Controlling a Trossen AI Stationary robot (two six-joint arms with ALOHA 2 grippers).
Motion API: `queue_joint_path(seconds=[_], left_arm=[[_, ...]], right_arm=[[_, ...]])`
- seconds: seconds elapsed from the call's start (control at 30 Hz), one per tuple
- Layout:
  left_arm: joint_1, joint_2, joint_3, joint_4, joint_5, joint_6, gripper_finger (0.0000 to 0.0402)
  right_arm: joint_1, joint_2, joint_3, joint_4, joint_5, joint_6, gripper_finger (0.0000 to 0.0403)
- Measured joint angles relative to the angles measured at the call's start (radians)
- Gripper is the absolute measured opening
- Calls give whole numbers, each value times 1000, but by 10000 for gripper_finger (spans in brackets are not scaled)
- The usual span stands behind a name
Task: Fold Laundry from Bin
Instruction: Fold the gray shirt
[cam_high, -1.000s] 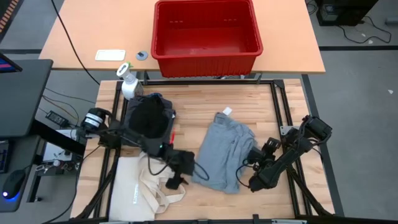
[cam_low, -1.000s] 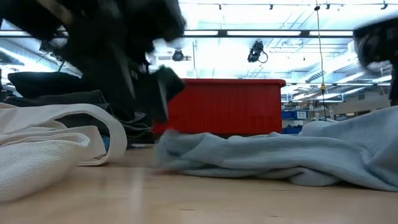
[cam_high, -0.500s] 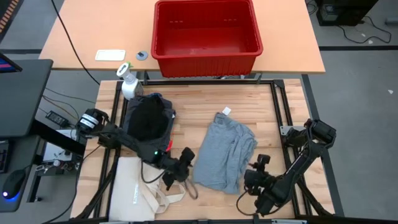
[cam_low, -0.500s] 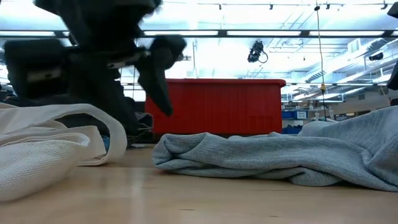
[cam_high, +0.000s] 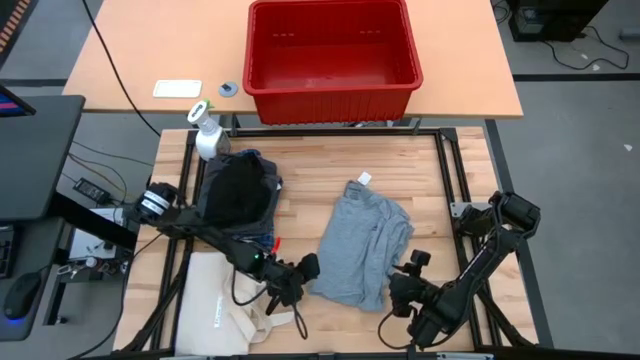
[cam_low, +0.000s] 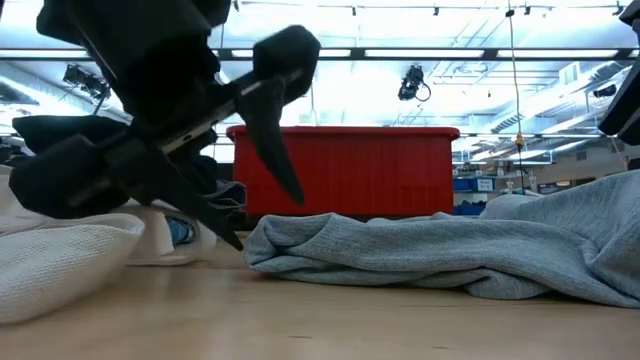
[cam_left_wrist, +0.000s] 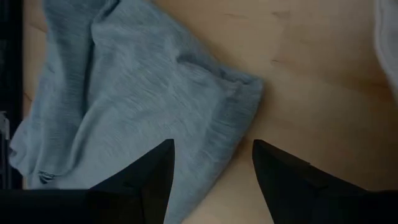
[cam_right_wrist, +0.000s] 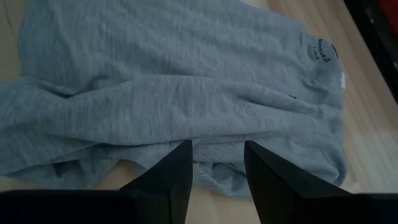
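A light grey garment lies crumpled on the wooden table, its label showing in the right wrist view. My left gripper stands open just off the garment's near left corner, slanting down, fingers close above the table. My right gripper stands open at the garment's near right edge, with nothing between its fingers. A black and dark pile of laundry rests on the table at the left. The red bin stands on the far table.
A cream tote bag with long handles lies at the near left, under my left arm. A white spray bottle stands at the far left corner. A white card and a small ring lie beside the bin.
My left gripper has gone toward the near edge and down, rolling about its own line, and now sits at the grey garment's near left corner. My right gripper has swung from the garment's right side toward the near edge and turned. The garment has stayed put.
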Motion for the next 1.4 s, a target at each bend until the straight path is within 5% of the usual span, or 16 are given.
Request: queue_joint_path(seconds=[0.3,0.7,1.03,1.4], left_arm=[[17,21,0,70,97,-37,193],[15,80,0,144,133,-188,15],[-48,34,130,158,201,-519,12],[26,34,143,116,213,-825,12]], right_arm=[[0,0,0,29,5,-3,153],[-5,0,26,127,-38,-153,153],[10,-2,76,142,77,-135,153],[36,-1,-167,731,208,-304,153]])
